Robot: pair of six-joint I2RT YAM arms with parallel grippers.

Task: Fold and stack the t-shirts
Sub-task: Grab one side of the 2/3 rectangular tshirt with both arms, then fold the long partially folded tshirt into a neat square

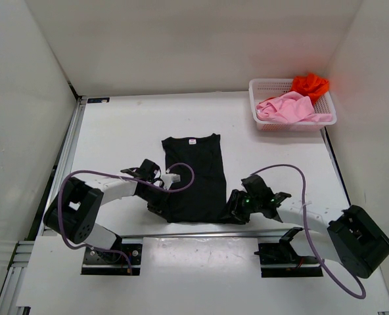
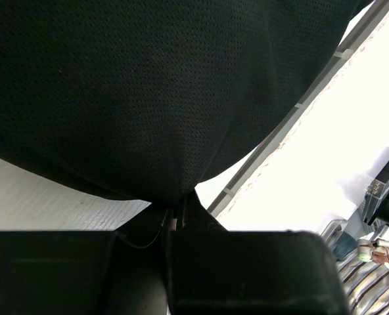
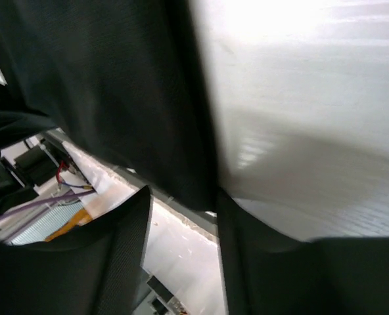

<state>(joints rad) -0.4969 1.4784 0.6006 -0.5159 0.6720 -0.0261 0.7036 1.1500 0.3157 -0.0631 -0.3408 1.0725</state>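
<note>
On worktop [image 1: 129, 131]: black shirt [image 1: 193, 177]. At its near hem corners: left end effector [image 1: 161, 208], right end effector [image 1: 236, 210], left clamped on cloth, right still closing. Far right of it: pink shirt [image 1: 286, 108], orange shirt [image 1: 310, 84] in basket [image 1: 255, 100]. Risk: uneven lift, corner slips, skewed fold.

The black t-shirt [image 1: 194, 176] is matt cloth with a fine pin-dotted mesh weave. The table [image 1: 129, 125] is matt white and faintly grained. At its far right corner, the white plastic lattice basket [image 1: 268, 86] holds soft pink cloth [image 1: 288, 108] and orange-red cloth [image 1: 310, 84].
</note>
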